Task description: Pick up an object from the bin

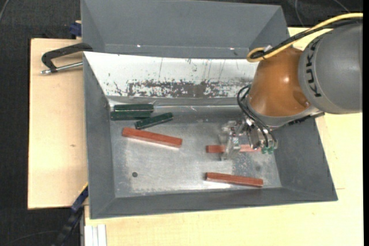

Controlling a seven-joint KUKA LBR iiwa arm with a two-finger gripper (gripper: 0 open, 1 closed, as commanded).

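**Gripper low over a red-brown bar, right part of the bin floor**

Obs. The gripper (237, 141) sits low in the bin (190, 26), under the orange wrist cover (277, 89). A red-brown bar (215, 149) lies at it. One end pokes out on the camera-left side of the gripper, and a paler reddish bit shows on the opposite side. You can read this as one bar passing beneath the tool, with its long axis roughly left–right in the camera view. Its middle is hidden, so log that as a judgement, not a sighting.

Fingers. You cannot tell how far apart they stand, or whether they have hold of anything, because metalwork and cables merge there.

Neighbours. A second red-brown bar (233, 180) lies near, on the front-wall side of the gripper. It runs about parallel to the first and apart from it. A third red-brown bar (151, 137) lies well apart to camera-left, slightly tilted. Beyond it, three dark green bars (132, 110) lie at the foot of the back wall.

Room. The floor is bare on the camera-left side of the gripper, as far as the third bar. The bin's right wall is close behind the wrist.

Judgement. A grasp across the bar's narrow width needs a closing line running front to back. The way straight up looks free. The risk is an off-centre hold that lets the bar tip, so you should confirm the hold before you raise it.
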